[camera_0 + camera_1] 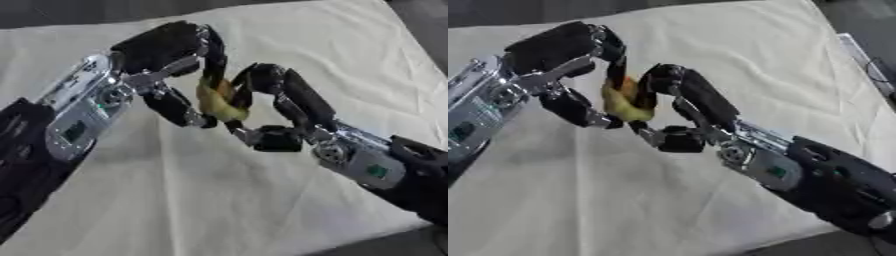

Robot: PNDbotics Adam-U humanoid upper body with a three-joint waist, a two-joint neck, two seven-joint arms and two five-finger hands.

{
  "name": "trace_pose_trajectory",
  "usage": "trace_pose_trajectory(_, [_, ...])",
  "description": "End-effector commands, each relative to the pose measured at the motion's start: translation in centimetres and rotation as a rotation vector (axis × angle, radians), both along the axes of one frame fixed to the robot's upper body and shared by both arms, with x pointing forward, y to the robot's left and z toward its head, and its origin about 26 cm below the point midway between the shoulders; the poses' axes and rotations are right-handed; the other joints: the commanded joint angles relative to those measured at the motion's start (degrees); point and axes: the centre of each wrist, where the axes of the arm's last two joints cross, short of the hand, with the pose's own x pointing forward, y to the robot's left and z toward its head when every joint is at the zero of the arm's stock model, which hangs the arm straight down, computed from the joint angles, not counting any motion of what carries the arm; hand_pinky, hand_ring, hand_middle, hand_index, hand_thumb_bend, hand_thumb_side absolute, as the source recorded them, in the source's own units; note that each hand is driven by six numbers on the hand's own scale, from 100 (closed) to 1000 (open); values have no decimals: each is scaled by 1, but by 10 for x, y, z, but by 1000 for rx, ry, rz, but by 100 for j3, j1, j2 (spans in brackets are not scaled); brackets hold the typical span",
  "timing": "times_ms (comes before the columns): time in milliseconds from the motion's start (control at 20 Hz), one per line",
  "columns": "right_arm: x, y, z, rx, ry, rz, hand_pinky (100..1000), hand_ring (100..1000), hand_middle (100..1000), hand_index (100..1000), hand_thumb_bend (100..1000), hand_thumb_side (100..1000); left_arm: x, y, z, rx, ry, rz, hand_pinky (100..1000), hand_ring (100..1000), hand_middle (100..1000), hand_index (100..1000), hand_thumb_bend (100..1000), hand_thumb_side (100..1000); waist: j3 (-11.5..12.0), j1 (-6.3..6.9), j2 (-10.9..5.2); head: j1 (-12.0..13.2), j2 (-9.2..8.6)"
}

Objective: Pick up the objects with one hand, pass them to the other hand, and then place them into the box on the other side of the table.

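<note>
A small yellow object [219, 102] hangs above the cloth-covered table [219, 200], caught between both hands at the middle of the view. My left hand [166, 50] comes in from the left with its fingers curled down over the object's top and left side. My right hand [284, 97] reaches in from the lower right, fingers curled round the object's right side and its thumb below. Most of the object is hidden by the fingers, so its shape is unclear. No box shows in either view.
The pale cloth covers the whole table, with a dark floor strip past its far edge [79, 12] and at the lower right corner [385, 245]. A pale edge of something [859, 52] lies off the table at the right.
</note>
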Motion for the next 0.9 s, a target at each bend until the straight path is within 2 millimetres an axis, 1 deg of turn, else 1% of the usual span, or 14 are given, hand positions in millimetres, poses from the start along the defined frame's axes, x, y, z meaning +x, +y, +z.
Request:
trace_pose_trajectory(50, [-1,-3,8,-15,-36,0,591,648,389,506,224,100,0,-1,9,-10,-19,-4,669,578,437,506,635,100,-13,45,-241,7,-38])
trace_pose_trajectory(200, [-1,-3,7,-8,-43,0,582,642,380,497,228,100,0,-1,8,-8,-13,-10,668,585,448,516,633,100,-16,45,-237,15,-46])
trace_pose_trajectory(300, [-2,-3,6,-6,-44,2,582,641,380,495,231,100,0,-2,8,-6,-11,-14,665,603,477,548,633,100,-25,48,-237,24,-57])
trace_pose_trajectory(400, [-2,-3,5,-4,-46,7,574,636,374,488,232,100,0,-2,7,-8,-7,-18,663,611,486,557,623,100,-41,52,-236,31,-70])
trace_pose_trajectory(500, [-2,-3,4,-1,-47,14,568,632,369,483,232,100,0,-3,6,-8,-4,-19,667,637,528,606,595,100,-63,57,-234,36,-66])
trace_pose_trajectory(550, [-2,-3,4,0,-47,17,567,631,366,480,233,100,0,-4,6,-1,-7,-21,674,667,581,646,596,100,-73,59,-234,37,-59])
trace_pose_trajectory(650, [-2,-3,4,2,-49,21,565,629,364,478,234,100,0,-5,5,21,-10,-29,683,692,627,650,593,100,-85,62,-233,35,-64])
trace_pose_trajectory(700, [-2,-3,4,2,-50,22,564,628,362,476,235,100,0,-5,4,35,-10,-33,691,705,657,659,619,100,-88,64,-231,38,-60])
trace_pose_trajectory(800, [-2,-3,4,5,-53,26,560,624,360,473,236,100,0,-6,3,62,-12,-39,706,727,682,671,666,100,-90,66,-230,36,-50])
trace_pose_trajectory(900, [-3,-3,3,7,-55,30,554,619,358,471,236,100,1,-6,3,80,-17,-40,711,735,695,683,672,100,-91,66,-230,31,-44])
